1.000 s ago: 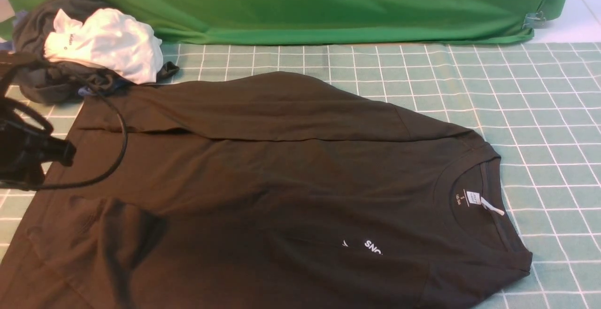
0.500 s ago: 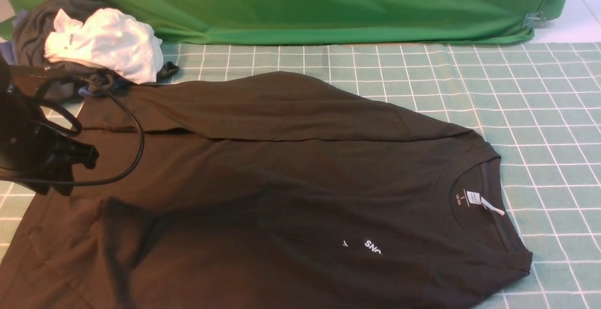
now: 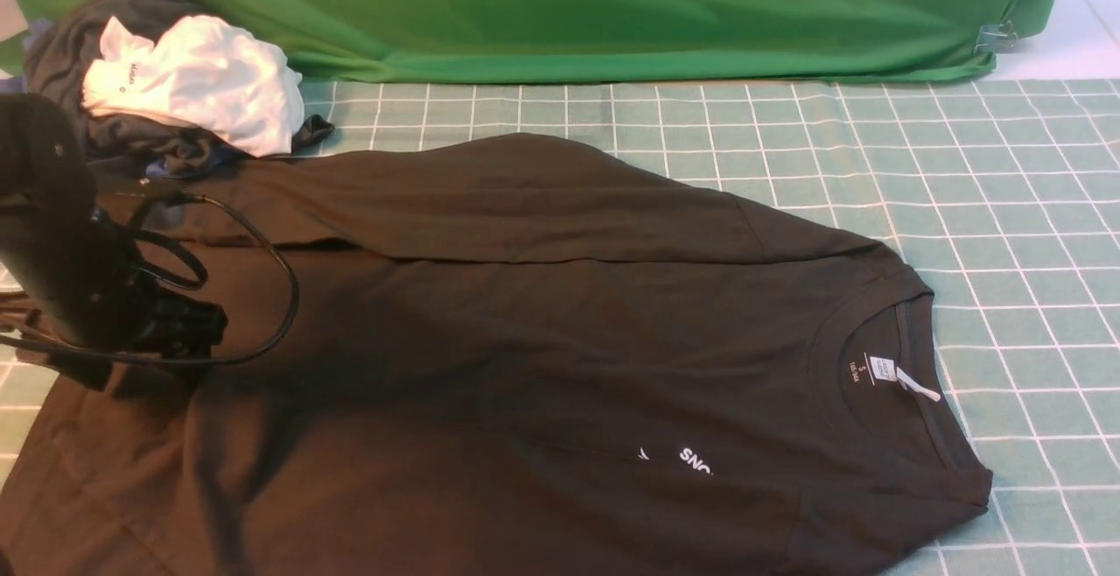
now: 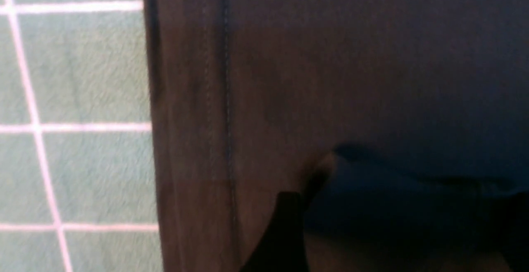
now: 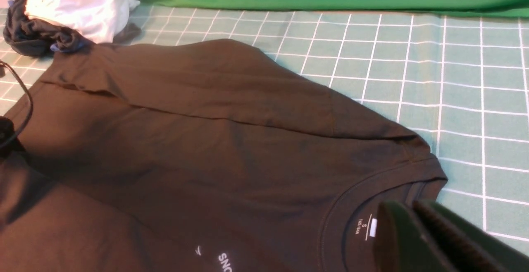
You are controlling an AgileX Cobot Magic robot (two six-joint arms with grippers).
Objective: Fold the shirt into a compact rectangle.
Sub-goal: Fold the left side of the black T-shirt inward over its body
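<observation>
The dark brown-black shirt (image 3: 542, 322) lies spread on the checked mat, collar to the right and hem to the left. Its far sleeve is folded across the body. The white neck label (image 3: 879, 370) and the "SNOW" logo (image 3: 691, 460) face up. My left gripper (image 3: 188, 331) hovers low over the hem end. In the left wrist view it (image 4: 403, 212) stands open, one dark finger (image 4: 285, 239) over the shirt's stitched hem (image 4: 225, 98). My right gripper (image 5: 413, 208) is shut and empty, held high above the table; the front view does not show it.
A small white shirt (image 3: 197, 77) lies bunched on a dark grey garment (image 3: 96, 156) at the back left. A green cloth (image 3: 612, 7) hangs behind, held by a clip (image 3: 997, 36). A black cable loop (image 3: 280, 296) hangs from the left arm. The checked mat (image 3: 1006, 208) extends right.
My left arm has moved right and down over the shirt's hem end and its jaws have opened. The raised fold of cloth at the near left still stands.
</observation>
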